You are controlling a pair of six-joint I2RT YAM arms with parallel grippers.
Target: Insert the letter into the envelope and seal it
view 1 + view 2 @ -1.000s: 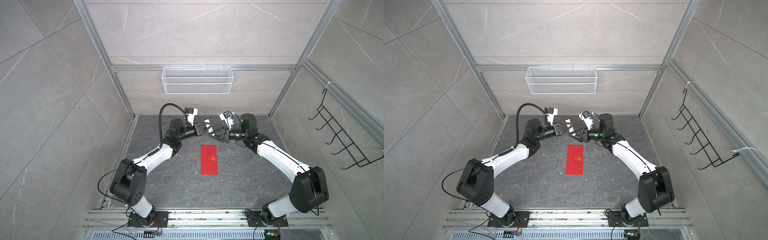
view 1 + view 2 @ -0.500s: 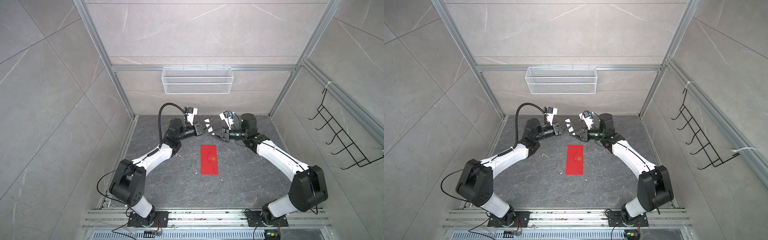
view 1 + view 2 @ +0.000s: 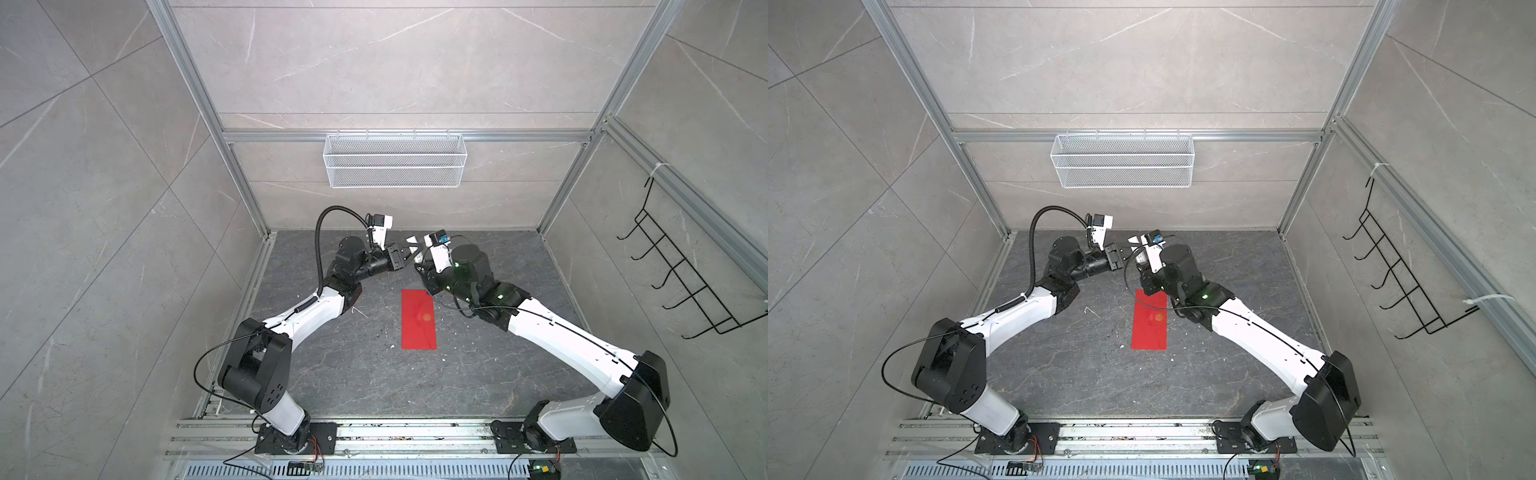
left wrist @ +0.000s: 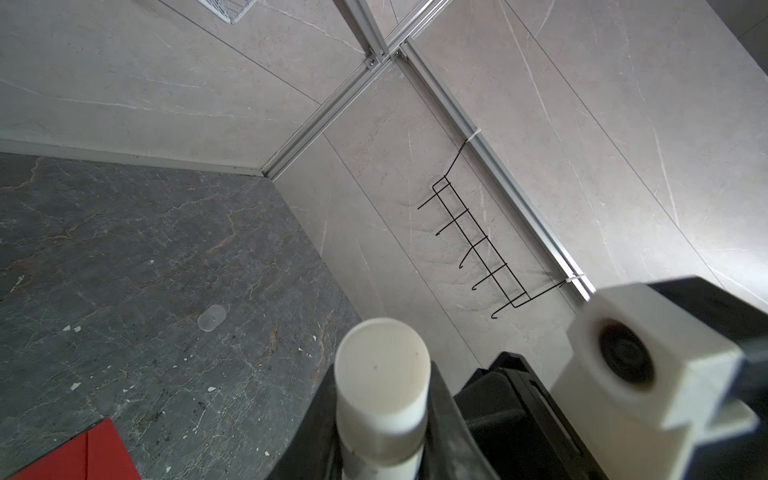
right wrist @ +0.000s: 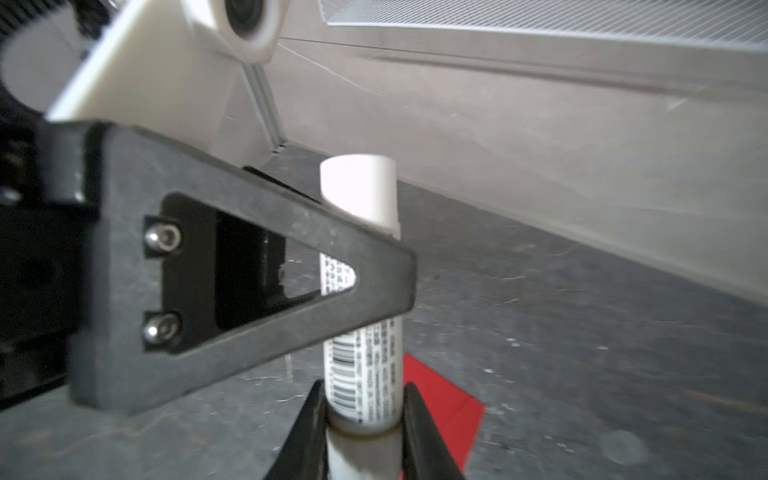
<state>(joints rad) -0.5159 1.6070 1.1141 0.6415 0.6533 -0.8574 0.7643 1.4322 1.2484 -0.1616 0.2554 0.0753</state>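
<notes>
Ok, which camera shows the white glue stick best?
The right wrist view: the glue stick runs lengthwise through the frame, barcode label visible, gripped by the right hand and the left hand. The left wrist view shows its round end only. In both top views it is too small to make out.

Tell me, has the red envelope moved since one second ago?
No. In a top view the envelope lies in the same spot as before, equally far from the front rail.

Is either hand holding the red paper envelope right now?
No, the long red paper envelope lies flat on the dark grey stone tabletop, with nothing gripping it.
</notes>
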